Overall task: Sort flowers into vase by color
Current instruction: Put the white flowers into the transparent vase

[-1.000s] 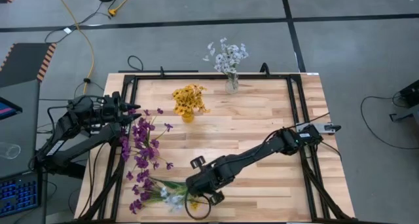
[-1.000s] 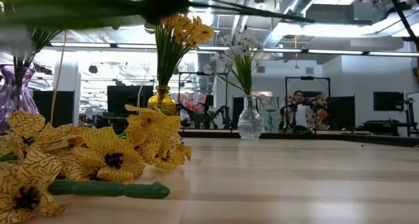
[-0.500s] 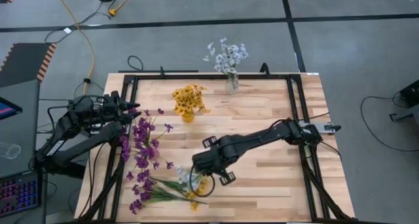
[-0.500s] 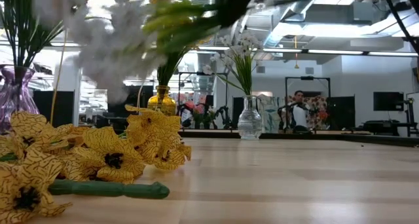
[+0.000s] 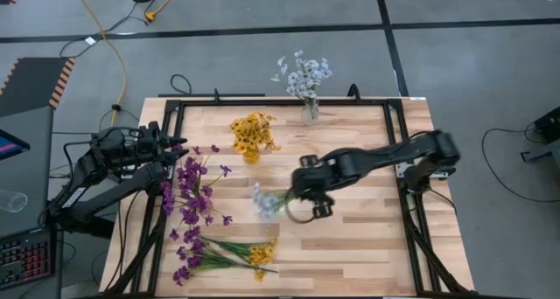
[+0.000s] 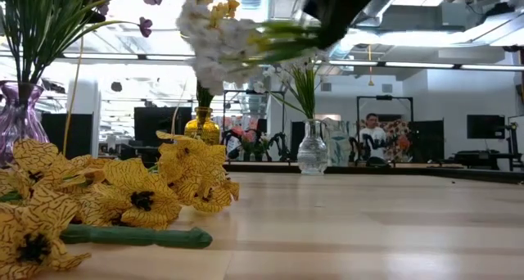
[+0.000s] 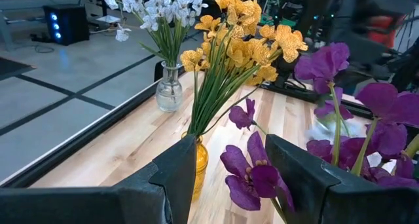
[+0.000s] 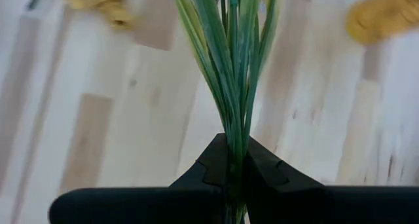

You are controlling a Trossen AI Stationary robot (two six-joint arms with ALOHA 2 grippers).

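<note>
My right gripper [image 5: 297, 200] is shut on a white and pale-blue flower spray [image 5: 262, 200] above the middle of the table; it also shows high in the low view [image 6: 217, 42]. My left gripper [image 5: 179, 155] is open at the table's left side, right beside the purple flowers [image 5: 191, 190] that stand in a purple vase [image 6: 15, 108]. Yellow flowers stand in a yellow vase [image 5: 251, 153]. White flowers stand in a clear vase [image 5: 310, 114] at the far edge. Loose yellow [image 5: 261, 253] and purple [image 5: 184, 268] sprays lie by the near edge. My right gripper pinches the spray's bundle of green stems [image 8: 234, 152] between its two fingers, at the end away from the blossoms. The fingers come from the table's right, pointing mostly down, and the stems run on ahead of the fingertips. The spray is lifted clear, its blossoms [image 6: 217, 42] toward the table's left.
A black frame [image 5: 398, 150] runs around the wooden table top. The table's right half [image 5: 359, 238] is bare wood. Cables lie on the floor beyond the far edge. A person stands far off in the room [image 6: 375, 137].
My right gripper has risen from the pile at the near edge and gone toward the table's far and right side with the white spray. The spray has come clear of the pile; the yellow and purple sprays stay on the table.
</note>
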